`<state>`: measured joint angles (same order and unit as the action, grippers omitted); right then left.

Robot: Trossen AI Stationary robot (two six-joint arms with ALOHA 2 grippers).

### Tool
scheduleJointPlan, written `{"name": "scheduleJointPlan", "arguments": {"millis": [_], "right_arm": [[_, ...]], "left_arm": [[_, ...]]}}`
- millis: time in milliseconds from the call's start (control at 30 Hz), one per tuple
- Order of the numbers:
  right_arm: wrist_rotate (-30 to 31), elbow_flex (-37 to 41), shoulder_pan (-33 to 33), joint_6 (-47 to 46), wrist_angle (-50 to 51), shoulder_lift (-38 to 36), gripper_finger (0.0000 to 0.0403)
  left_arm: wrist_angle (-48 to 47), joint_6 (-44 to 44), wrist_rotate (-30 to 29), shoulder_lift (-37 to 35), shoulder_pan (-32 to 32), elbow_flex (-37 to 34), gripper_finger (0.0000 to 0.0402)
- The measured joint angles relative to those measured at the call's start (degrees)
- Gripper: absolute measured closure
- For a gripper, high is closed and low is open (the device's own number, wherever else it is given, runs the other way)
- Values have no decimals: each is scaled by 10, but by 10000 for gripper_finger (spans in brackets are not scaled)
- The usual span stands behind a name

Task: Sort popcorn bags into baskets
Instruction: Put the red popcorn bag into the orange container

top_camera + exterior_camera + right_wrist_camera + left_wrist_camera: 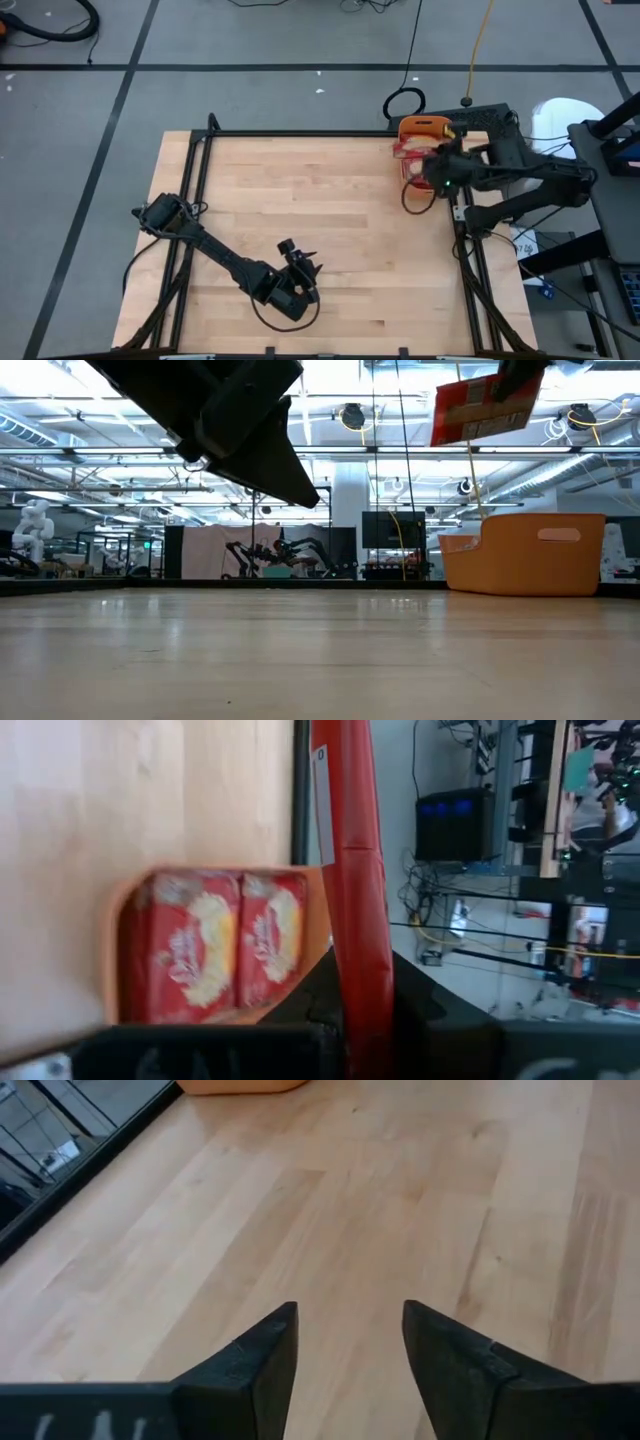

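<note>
The orange basket (421, 127) stands at the table's far right corner, and the low view shows its side wall (525, 555). Two red popcorn bags (210, 945) lie flat in it side by side. My right gripper (432, 168) hovers over the basket, shut on another red popcorn bag (485, 405) that hangs high above the basket's rim. My left gripper (300, 258) stands over the near middle of the table. It is open, with only bare wood between its fingers (350, 1330). My right gripper pinches the popcorn bag between its two fingers, one on each flat face, near one end (360, 970). The bag runs out past the fingertips and shows edge-on in the wrist view. It is lifted clear, tilted, above the basket.
Black frame rails (300, 134) run along the table's far, left and right edges. A cable loop (415, 200) hangs from the right arm beside the basket. Bare wooden tabletop (330, 200) lies between the two arms.
</note>
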<state>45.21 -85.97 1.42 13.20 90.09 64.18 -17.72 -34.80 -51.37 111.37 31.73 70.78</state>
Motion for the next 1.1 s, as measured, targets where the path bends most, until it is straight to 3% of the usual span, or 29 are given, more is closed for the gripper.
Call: {"name": "scheduleJointPlan", "arguments": {"millis": [333, 633, 833, 1100], "right_arm": [[44, 51, -81, 194, -126, -52, 379], [43, 198, -172, 344, -306, -119, 378], [40, 328, -253, 491, -503, -170, 378], [-58, 457, -348, 565, -658, -208, 378]], "left_arm": [[17, 47, 2, 0, -25, 0, 241], [110, 183, 30, 0, -29, 0, 248], [133, 265, 45, 0, -47, 0, 255], [134, 266, 95, 0, -72, 0, 268]]}}
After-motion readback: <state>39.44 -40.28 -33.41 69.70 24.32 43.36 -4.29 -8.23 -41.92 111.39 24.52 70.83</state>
